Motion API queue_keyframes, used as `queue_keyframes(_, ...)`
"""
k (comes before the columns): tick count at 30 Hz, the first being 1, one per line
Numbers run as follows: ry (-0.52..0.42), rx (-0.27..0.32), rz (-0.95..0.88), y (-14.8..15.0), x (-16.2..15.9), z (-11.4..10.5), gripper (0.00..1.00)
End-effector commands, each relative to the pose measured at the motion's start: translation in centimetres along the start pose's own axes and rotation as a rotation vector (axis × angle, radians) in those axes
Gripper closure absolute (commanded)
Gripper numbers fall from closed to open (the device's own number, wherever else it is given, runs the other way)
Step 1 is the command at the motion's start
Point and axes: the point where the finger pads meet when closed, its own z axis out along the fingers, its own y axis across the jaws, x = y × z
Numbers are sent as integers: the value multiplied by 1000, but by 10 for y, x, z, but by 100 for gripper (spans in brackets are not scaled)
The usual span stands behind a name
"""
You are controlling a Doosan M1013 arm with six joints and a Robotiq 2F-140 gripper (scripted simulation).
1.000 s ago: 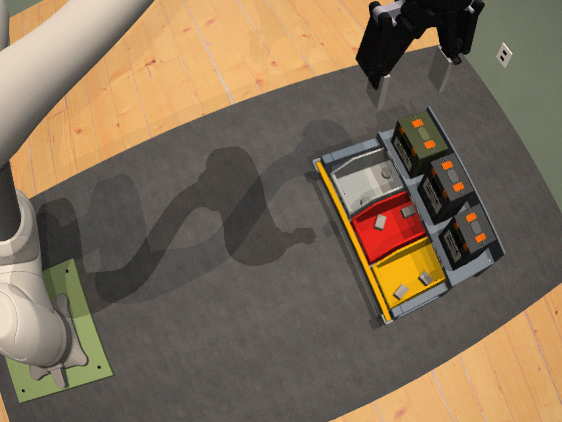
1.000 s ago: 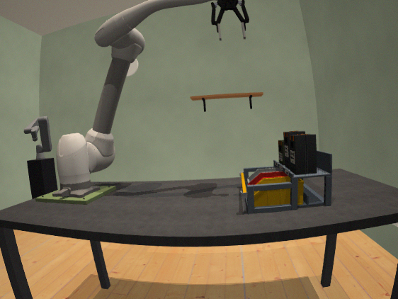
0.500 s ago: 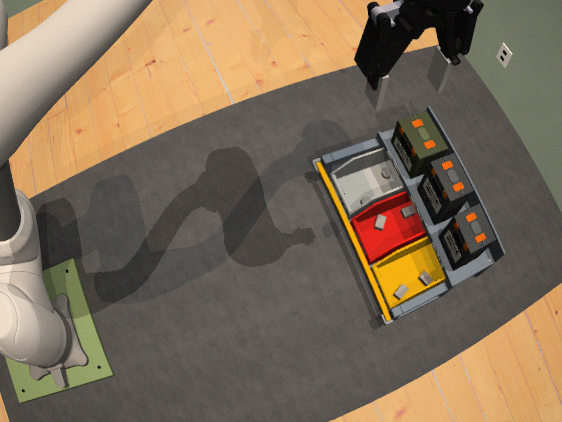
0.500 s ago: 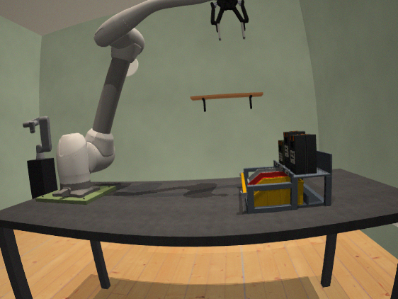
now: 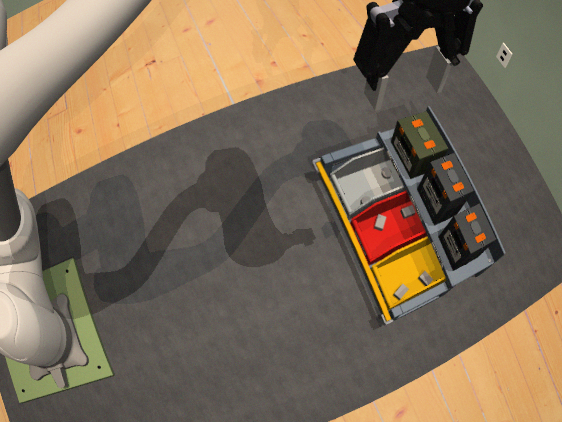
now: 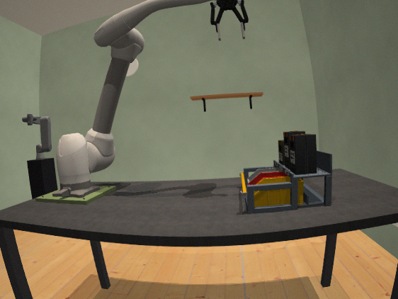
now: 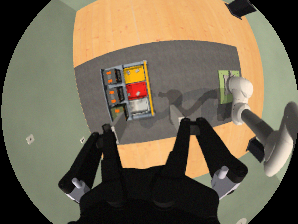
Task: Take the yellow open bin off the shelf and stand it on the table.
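The yellow open bin sits tilted in the low front row of a grey shelf rack, at the near end, with two small grey parts inside. It also shows in the side view and, very small, in the wrist view. A red bin and a grey bin sit beside it in the same row. My gripper is open and empty, far above the table, in the side view near the ceiling.
Three dark closed boxes with orange clips stand on the rack's upper level. A yellow bar runs along the rack's front. The arm's base stands on a green plate at the table's far left. A wooden wall shelf hangs behind.
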Motion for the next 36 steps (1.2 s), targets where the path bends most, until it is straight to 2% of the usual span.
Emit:
queue_keyframes(1, 0, 0, 0, 0, 0, 0, 43)
queue_keyframes(5, 0, 0, 0, 0, 0, 0, 43)
queue_keyframes(10, 0, 0, 0, 0, 0, 50, 43)
queue_keyframes(22, 0, 0, 0, 0, 0, 50, 43)
queue_keyframes(27, 0, 0, 0, 0, 0, 100, 43)
queue_keyframes(36, 0, 0, 0, 0, 0, 100, 43)
